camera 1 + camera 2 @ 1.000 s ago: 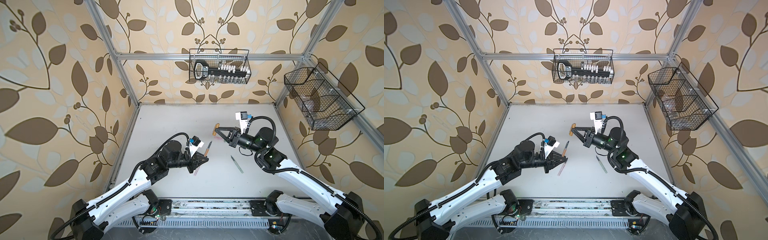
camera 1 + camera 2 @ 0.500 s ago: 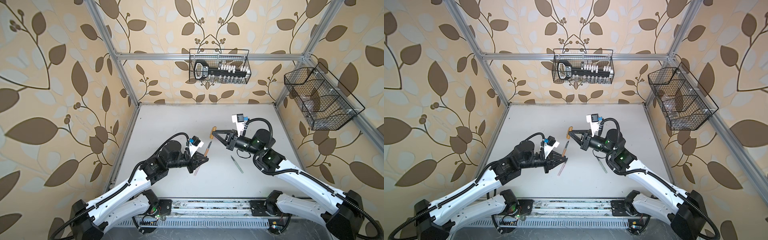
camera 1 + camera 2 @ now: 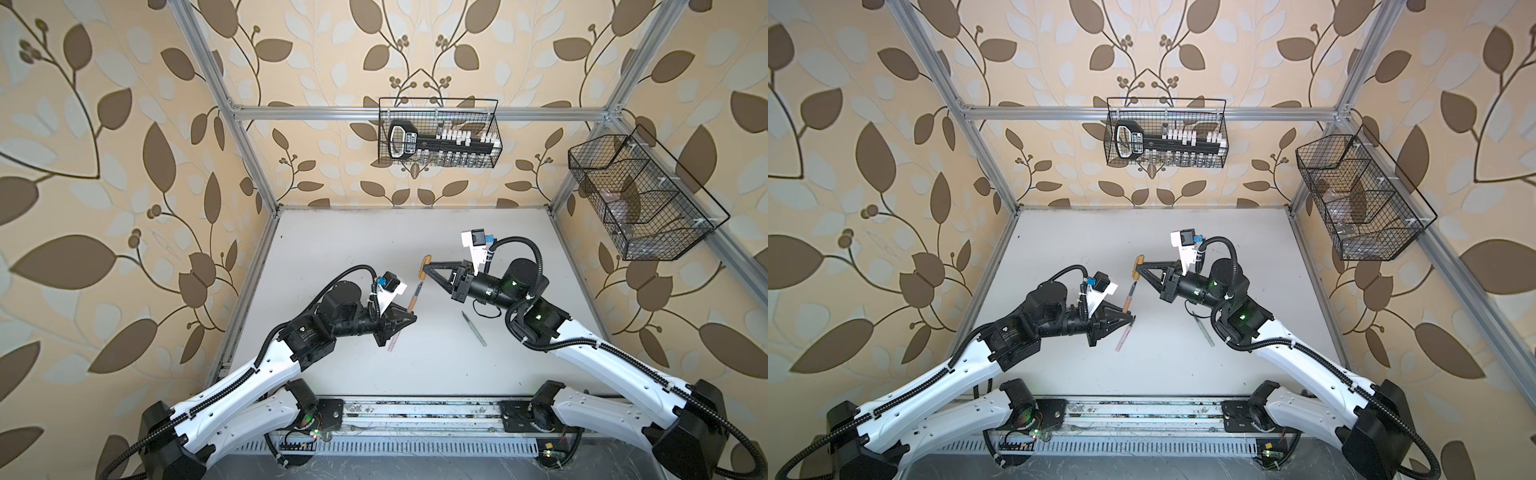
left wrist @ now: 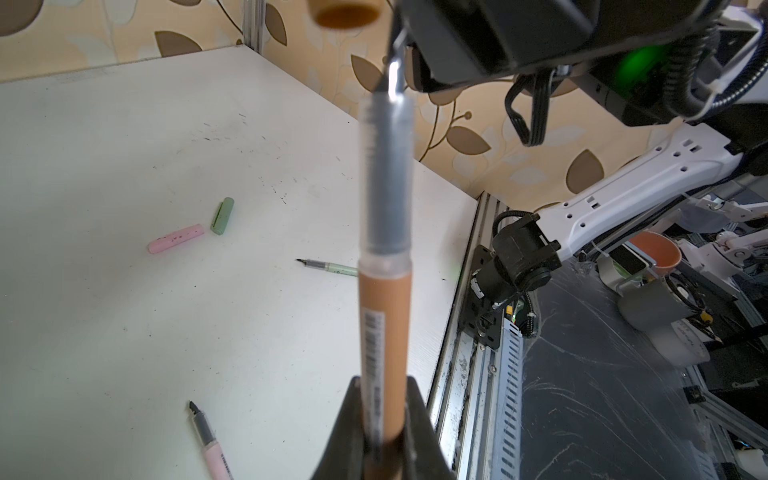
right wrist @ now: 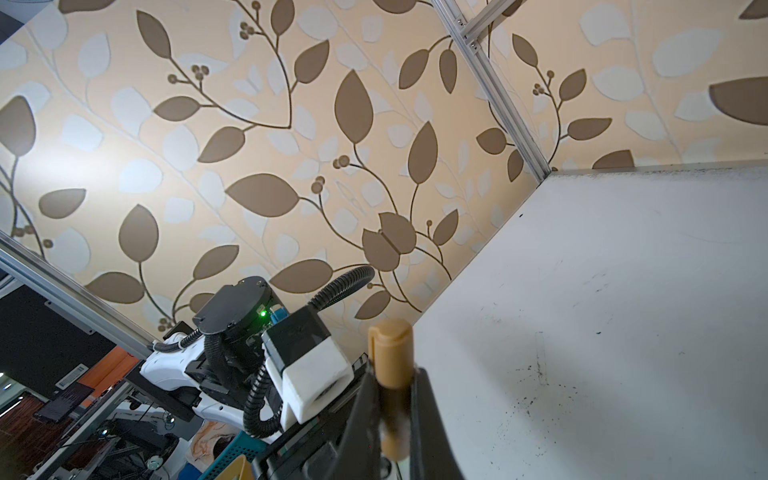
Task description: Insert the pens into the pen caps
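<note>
Left gripper (image 4: pixel 382 384) clamped on brown pen (image 4: pixel 384 307), barcode label (image 4: pixel 371 345) with print too small to read; right gripper (image 5: pixel 393 369) pinched on brown cap (image 5: pixel 390 343)

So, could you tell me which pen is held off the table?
The brown pen, in the left gripper; the pink pen and green pen lie on the table.

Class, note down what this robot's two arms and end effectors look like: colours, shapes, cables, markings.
The left arm and right arm have white shells, black joints and black ribbed cable hoses. The left end effector and right end effector are hollow black triangular frames, each beside a white camera block with a blue plug.
</note>
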Robot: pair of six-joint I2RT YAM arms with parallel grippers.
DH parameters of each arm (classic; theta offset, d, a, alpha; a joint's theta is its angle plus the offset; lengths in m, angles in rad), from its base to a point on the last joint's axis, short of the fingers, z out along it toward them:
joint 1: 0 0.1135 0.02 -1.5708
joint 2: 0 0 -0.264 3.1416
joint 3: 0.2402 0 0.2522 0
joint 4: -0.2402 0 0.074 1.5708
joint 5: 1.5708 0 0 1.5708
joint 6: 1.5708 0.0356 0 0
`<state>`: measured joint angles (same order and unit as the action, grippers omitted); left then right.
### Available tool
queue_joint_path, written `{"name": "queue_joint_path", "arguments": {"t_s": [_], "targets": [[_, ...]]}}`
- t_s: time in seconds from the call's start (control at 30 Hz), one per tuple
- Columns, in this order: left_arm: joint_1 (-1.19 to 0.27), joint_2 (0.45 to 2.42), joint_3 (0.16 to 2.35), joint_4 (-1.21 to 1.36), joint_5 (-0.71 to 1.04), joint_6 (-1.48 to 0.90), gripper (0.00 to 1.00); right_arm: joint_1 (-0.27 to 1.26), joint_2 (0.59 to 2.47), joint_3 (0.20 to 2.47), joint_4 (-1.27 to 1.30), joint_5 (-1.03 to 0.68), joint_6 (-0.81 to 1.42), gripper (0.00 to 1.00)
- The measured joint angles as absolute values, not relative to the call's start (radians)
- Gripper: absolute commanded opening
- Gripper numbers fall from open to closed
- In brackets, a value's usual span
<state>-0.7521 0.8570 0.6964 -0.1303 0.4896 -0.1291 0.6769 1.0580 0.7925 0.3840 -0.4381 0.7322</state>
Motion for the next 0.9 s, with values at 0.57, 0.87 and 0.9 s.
{"name": "queue_joint_path", "arguments": {"t_s": [0.57,0.87,0.9], "targets": [[-0.752,0.857,0.696,-0.131,0.482,-0.126,0.00,0.687,1.055,0.793,0.328,-0.437,0.712,0.00],[-0.752,0.850,0.696,-0.121,0.480,-0.125,0.00,0.680,1.013,0.797,0.311,-0.422,0.691,0.00],[-0.752,0.850,0.696,-0.121,0.480,-0.125,0.00,0.678,1.013,0.802,0.310,-0.422,0.688,0.00]]}}
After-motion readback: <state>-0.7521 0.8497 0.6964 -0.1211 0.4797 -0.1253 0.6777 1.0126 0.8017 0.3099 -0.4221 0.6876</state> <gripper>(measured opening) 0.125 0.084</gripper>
